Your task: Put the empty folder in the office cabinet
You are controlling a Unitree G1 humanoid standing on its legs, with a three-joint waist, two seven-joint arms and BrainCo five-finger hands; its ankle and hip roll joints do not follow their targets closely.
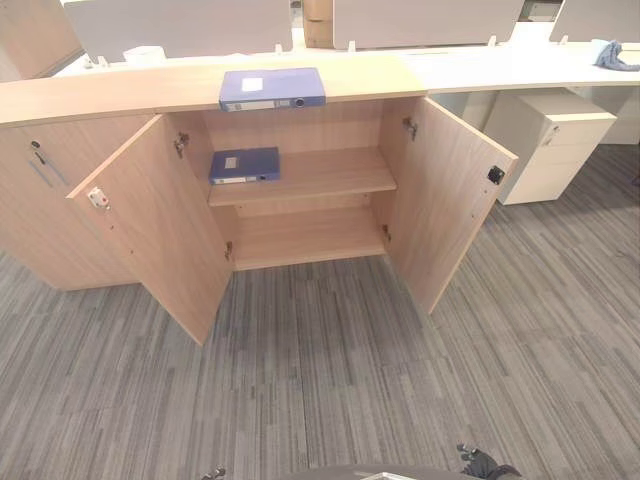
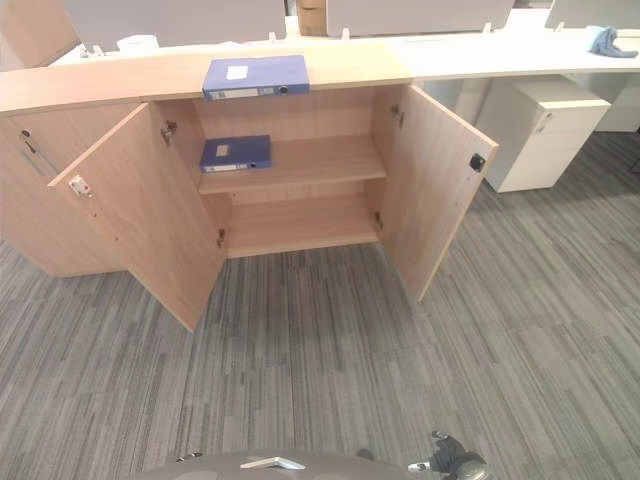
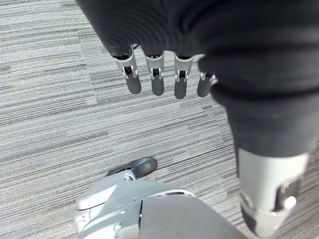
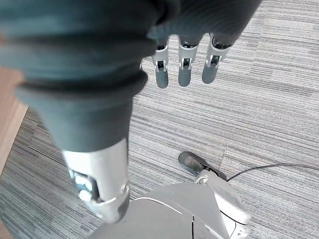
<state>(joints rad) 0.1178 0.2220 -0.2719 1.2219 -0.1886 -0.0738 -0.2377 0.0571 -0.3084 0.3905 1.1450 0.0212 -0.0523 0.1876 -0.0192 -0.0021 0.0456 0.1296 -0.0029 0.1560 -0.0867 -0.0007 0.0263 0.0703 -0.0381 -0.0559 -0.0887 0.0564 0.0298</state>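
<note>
A low wooden office cabinet (image 1: 300, 190) stands with both doors swung wide. The left door (image 1: 150, 225) angles out over the grey striped carpet (image 1: 330, 380), and the right door (image 1: 450, 195) does the same on the other side, so the opening between their front edges is unobstructed.

One blue folder (image 1: 272, 88) lies flat on the cabinet's top, its spine close to the front edge, just above the opening. A second blue folder (image 1: 244, 165) lies flat on the upper shelf (image 1: 330, 172), pushed to the left end near the left wall; the shelf to its right is bare wood up to the right wall. The lower shelf (image 1: 305, 238) shows bare wood across its width.

A white drawer unit (image 1: 545, 140) stands right of the cabinet, apart from the right door's outer edge.

The left hand (image 3: 157, 74) hangs over the carpet with its fingers straight and relaxed, holding nothing. The right hand (image 4: 184, 67) hangs likewise above the carpet, fingers straight and loose, holding nothing. A wide stretch of carpet lies in front of the door edges.
</note>
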